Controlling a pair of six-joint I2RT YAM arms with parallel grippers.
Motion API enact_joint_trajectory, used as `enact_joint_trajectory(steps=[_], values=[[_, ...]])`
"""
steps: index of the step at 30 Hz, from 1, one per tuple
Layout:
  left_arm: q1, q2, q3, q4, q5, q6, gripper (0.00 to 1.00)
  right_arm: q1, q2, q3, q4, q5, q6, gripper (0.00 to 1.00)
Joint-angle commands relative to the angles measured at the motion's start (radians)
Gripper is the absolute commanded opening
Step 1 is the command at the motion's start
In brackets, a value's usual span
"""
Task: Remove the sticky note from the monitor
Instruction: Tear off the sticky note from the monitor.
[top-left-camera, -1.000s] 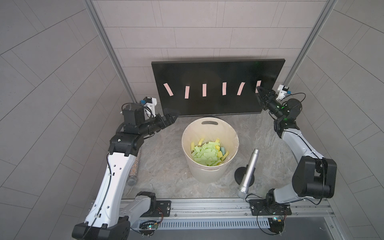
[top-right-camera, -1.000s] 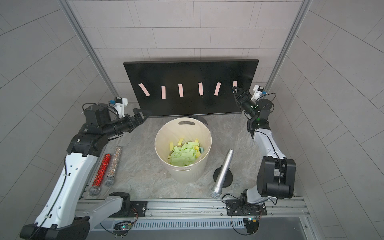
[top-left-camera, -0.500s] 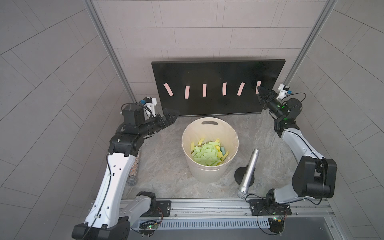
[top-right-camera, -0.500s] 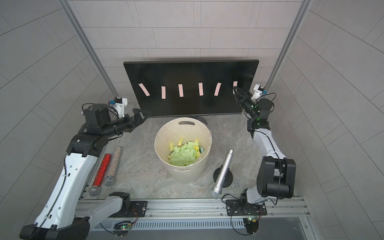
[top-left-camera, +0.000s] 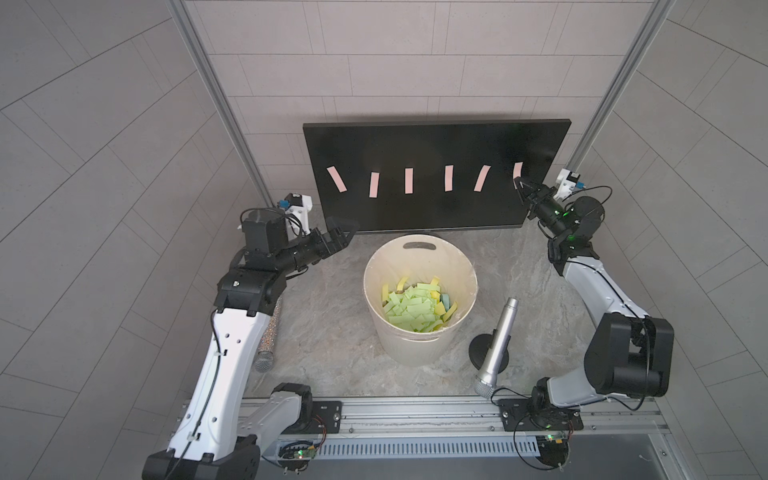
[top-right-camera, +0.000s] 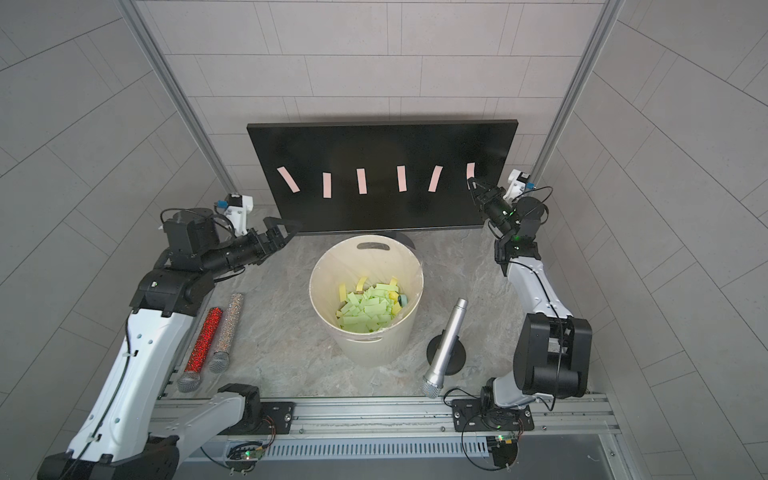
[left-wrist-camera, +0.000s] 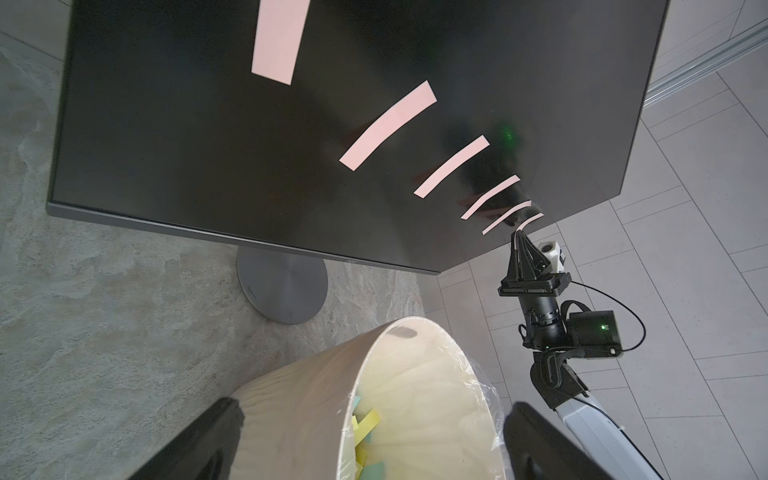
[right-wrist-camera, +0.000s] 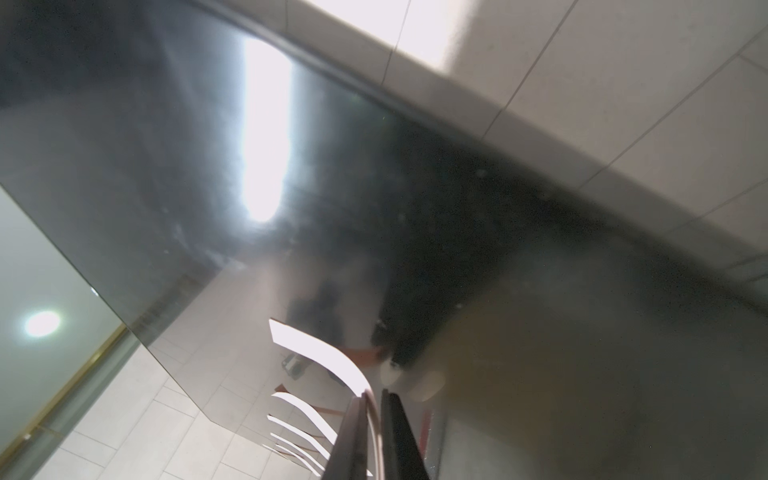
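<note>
Right end effector (top-left-camera: 518, 181) clamped on note (top-left-camera: 517, 168) lower end; upper end stuck to monitor (top-left-camera: 436, 141), near right edge. Left end effector (top-left-camera: 345, 232) jaws apart. Risk: note slipped or torn if pulled sharply.

This was a robotics lab test cell. The left arm (top-left-camera: 226, 357) and the right arm (top-left-camera: 592, 286) were bolted to an aluminium rail (top-left-camera: 415, 411) along the front of a marble-patterned table (top-left-camera: 324, 316). A bare circuit board (top-left-camera: 297, 454) sat exposed below the rail, and grey tiled panels (top-left-camera: 395, 62) on aluminium posts (top-left-camera: 210, 83) walled the booth in.
</note>
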Motion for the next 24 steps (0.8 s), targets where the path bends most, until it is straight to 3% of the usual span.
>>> enact_joint_trajectory(steps=[1, 24], values=[[-0.004, -0.019, 0.013, 0.004, 0.005, -0.001, 1.0, 0.0, -0.043, 0.011, -0.016, -0.002, -0.016, 0.0], [-0.005, -0.065, -0.003, -0.024, 0.014, -0.016, 1.0, 0.01, -0.266, -0.079, -0.162, -0.082, -0.067, 0.0]])
